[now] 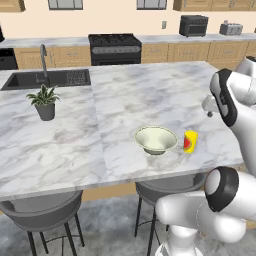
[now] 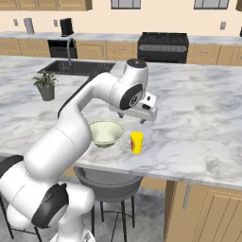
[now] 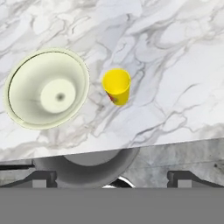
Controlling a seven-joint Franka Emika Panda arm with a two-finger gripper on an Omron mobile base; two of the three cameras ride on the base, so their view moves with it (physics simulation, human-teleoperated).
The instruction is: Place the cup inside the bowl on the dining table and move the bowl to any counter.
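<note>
The pale cream-green bowl [image 1: 156,139] [image 2: 106,133] [image 3: 47,89] stands empty near the front edge of the marble dining table [image 1: 125,95] [image 2: 203,113]. Just to its right, a little apart, the small yellow cup [image 1: 190,141] [image 2: 136,142] [image 3: 117,86] stands upright with its red patch on the side. My gripper [image 2: 131,118] [image 3: 113,177] hangs open well above the table, over the cup and the bowl's right side, with nothing between its fingers. The hand view looks straight down on both.
Grey stools [image 1: 42,210] [image 2: 108,182] sit under the table's front edge. A potted plant [image 1: 45,105] [image 2: 46,87] and a sink [image 1: 47,79] lie to the left. The wall counter [image 1: 165,38] [image 2: 113,36] with a stove [image 1: 115,47] runs along the back.
</note>
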